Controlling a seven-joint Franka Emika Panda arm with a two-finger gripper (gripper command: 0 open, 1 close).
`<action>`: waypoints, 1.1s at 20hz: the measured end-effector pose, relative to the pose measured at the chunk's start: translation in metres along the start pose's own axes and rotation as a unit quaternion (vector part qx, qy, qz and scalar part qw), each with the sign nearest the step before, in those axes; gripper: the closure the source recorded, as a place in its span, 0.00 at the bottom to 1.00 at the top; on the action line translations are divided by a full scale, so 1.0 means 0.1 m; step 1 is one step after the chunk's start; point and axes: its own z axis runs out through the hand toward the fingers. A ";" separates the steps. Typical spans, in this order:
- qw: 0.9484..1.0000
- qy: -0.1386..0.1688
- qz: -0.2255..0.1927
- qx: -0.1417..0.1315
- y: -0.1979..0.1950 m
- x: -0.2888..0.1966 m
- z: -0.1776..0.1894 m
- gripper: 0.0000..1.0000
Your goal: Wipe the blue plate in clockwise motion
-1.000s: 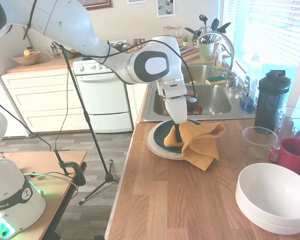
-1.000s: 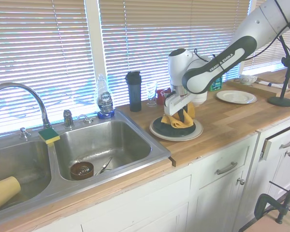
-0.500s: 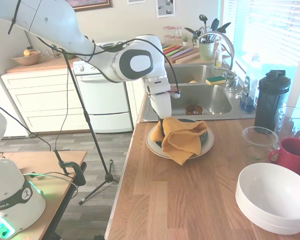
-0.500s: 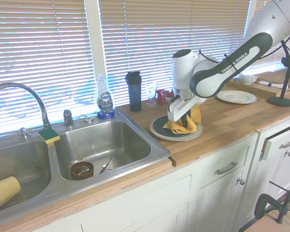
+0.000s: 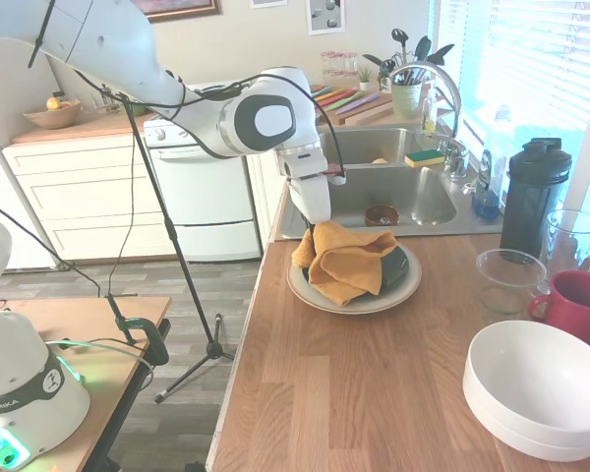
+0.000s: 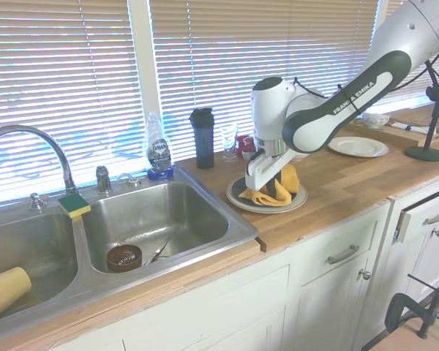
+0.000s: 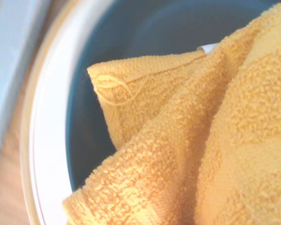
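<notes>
A mustard-yellow terry cloth (image 5: 347,262) covers most of the dark teal-blue plate (image 5: 398,266), which sits on a cream-white plate (image 5: 359,301). The bench (image 5: 354,393) under the pincer is warm brown wood.

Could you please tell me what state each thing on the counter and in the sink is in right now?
blue plate: stacked on cream plate, mostly covered.
yellow cloth: bunched on the blue plate.
gripper: at the cloth.
shaker bottle: upright, lidded.
white bowls: stacked.
sponge: on sink divider.
</notes>
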 end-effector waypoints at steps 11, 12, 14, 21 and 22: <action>0.999 0.000 0.046 0.007 -0.24 0.65 0.07 1.00; 0.999 0.000 0.052 0.006 -0.21 0.71 0.08 1.00; 0.998 -0.001 0.063 0.004 -0.15 0.83 0.11 1.00; 0.996 -0.010 0.084 -0.005 0.15 1.19 0.24 1.00; 0.996 -0.012 0.085 -0.006 0.18 1.18 0.26 1.00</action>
